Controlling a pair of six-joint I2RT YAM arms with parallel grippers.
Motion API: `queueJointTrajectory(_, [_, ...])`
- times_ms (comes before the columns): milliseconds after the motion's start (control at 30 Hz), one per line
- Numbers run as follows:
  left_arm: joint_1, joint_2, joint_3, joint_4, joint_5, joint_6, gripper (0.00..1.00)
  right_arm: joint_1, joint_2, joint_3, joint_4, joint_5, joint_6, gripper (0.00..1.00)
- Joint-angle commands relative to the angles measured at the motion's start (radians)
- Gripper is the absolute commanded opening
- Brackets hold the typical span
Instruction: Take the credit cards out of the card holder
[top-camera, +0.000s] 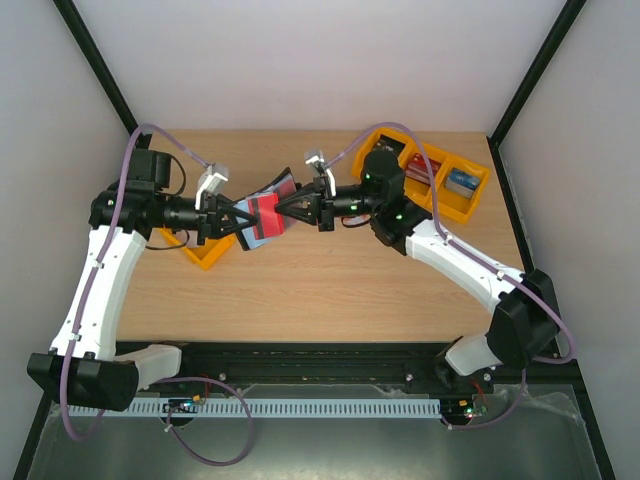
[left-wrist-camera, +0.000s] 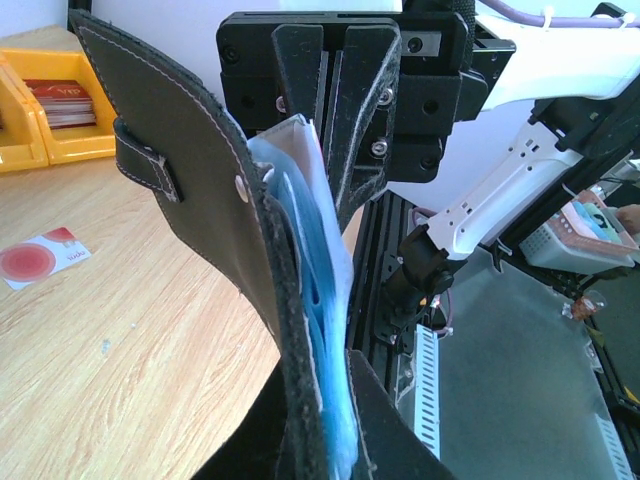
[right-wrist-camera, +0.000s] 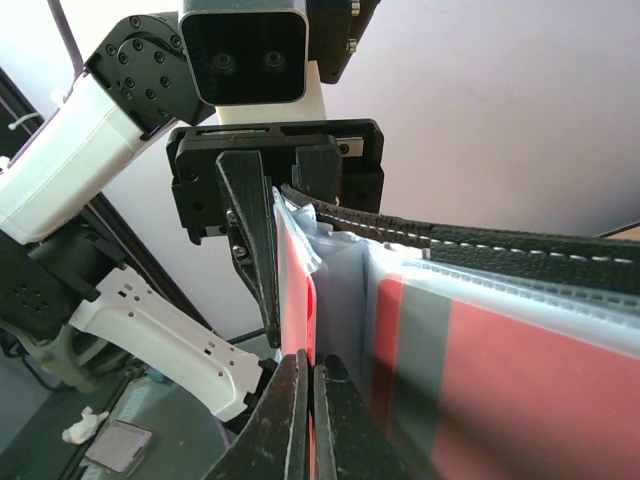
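Above mid-table, left claw (top-camera: 238, 218) clamps the floppy holder (top-camera: 262, 215); right claw (top-camera: 287, 209) pinches the holder's clear pockets by their edge, probably light and slick.

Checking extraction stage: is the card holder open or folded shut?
Open: card holder cover folded back, clear pockets fanned out, red cards showing inside.

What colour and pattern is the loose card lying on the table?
The card is whitish with a red round blotch, best seen in the left wrist view.
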Motion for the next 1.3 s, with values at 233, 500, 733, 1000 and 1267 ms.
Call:
queueJointTrajectory(233, [0.000,-0.006,-0.003,0.035,0.048,-0.013,0.02,-0.048,-0.050,-0.007,-0.096,-0.003,-0.096,0.02])
queueJointTrajectory(500, [0.000,-0.005,-0.006,0.045,0.043,-0.029,0.05,-0.059,-0.068,0.006,-0.139,0.017,-0.133,0.02])
queueJointTrajectory(733, [0.000,-0.002,-0.002,0.042,0.048,-0.026,0.02,-0.057,-0.037,0.005,-0.103,-0.049,-0.082,0.20])
queueJointTrajectory(1000, [0.000,0.001,-0.004,0.042,0.048,-0.026,0.02,-0.004,-0.010,0.019,-0.104,-0.026,-0.105,0.22])
queueJointTrajectory(1267, [0.000,-0.003,-0.003,0.018,0.062,0.008,0.02,0.003,0.000,0.033,-0.157,0.044,-0.138,0.06])
